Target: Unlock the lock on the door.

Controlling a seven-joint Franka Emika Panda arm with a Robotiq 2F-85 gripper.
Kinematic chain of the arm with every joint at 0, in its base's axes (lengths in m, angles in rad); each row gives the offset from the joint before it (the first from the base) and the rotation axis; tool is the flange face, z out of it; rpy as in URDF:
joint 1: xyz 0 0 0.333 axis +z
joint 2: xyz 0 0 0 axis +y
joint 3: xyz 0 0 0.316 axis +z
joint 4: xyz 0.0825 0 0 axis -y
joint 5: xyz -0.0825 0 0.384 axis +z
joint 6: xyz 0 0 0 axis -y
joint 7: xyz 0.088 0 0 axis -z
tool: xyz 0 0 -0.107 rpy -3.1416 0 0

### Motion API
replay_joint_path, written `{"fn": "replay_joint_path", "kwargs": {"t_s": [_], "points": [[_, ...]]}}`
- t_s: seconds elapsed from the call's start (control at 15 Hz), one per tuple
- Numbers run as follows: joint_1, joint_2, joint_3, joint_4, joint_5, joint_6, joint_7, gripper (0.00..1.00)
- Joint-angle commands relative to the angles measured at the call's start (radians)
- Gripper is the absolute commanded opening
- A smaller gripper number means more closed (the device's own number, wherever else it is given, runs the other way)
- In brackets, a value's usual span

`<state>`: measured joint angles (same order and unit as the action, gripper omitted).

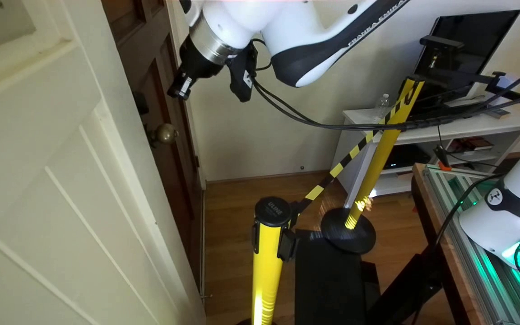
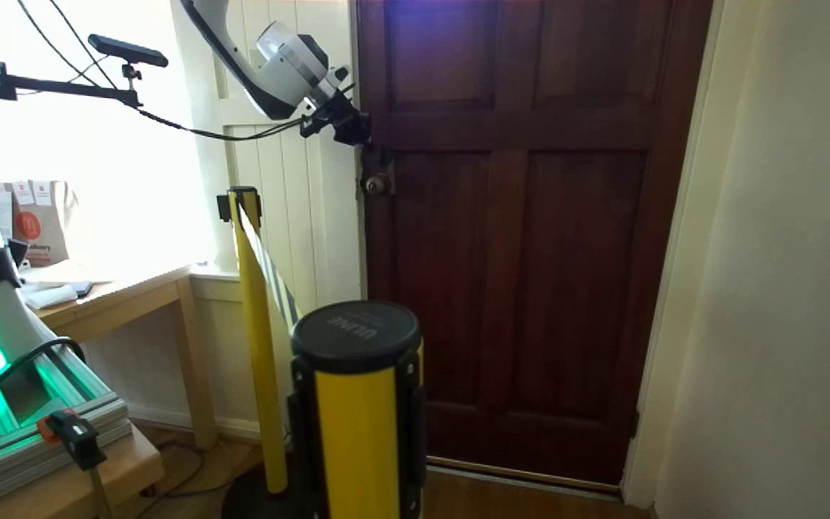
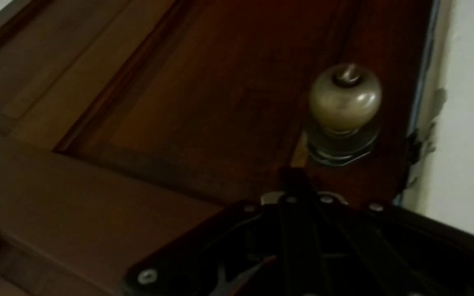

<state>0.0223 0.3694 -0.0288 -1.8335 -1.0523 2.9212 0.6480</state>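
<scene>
I've got my gripper (image 3: 294,174) closed up, kinda hanging in front of the brown door (image 2: 509,238) near its lock (image 1: 141,103).

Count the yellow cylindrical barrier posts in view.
2, apparently the same pair in both exterior views. In an exterior view, the near post stands in the foreground, the far post behind it; a flat black-and-yellow striped belt joins them. Others may be hidden.

Daylight burns out the window (image 2: 137,184) in an exterior view; violet flare tints the panelled wooden door (image 2: 512,238), high toward its left edge. The wrist view is dim and soft, its gripper (image 3: 307,187) nearly black.
</scene>
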Motion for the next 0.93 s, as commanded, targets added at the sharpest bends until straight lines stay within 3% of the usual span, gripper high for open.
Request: {"fn": "replay_joint_path", "kwargs": {"t_s": [0.0, 0.2, 0.6, 0.87], "points": [[-0.047, -0.095, 0.095, -0.117, 0.189, -0.054, -0.219, 0.0], [-0.045, -0.108, 0.117, -0.094, 0.245, -0.074, -0.283, 0.0], [-0.041, -0.093, 0.109, -0.027, 0.251, -0.146, -0.307, 0.0], [-0.036, -0.063, 0.087, 0.015, 0.203, -0.114, -0.276, 0.0]]}}
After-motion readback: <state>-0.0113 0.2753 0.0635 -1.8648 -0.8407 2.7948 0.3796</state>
